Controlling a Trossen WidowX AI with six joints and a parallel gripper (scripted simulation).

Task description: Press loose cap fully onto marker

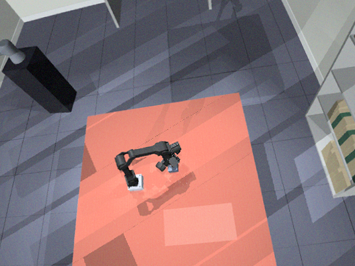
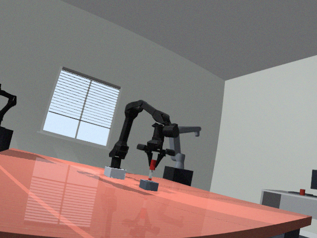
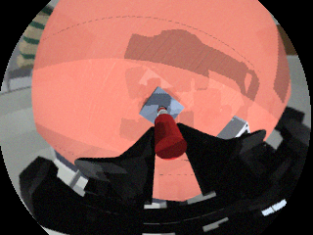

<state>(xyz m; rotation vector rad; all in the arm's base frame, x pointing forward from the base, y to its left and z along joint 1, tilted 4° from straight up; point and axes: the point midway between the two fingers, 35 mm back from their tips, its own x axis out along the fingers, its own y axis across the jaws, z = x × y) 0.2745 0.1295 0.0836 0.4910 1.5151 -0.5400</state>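
Fingers point(image 2: 152, 163), nearly closed, grip the red cylindrical cap point(image 2: 152, 164) point(image 3: 169, 138) above the slim white upright marker point(image 2: 151, 174) point(image 3: 162, 111).

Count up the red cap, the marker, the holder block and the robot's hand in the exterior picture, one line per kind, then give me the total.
Red cap: 1
Marker: 1
Holder block: 1
Hand: 1
Total: 4

Marker's tip point(image 2: 151, 171) hidden by the red cap point(image 2: 152, 164) point(image 3: 169, 138).
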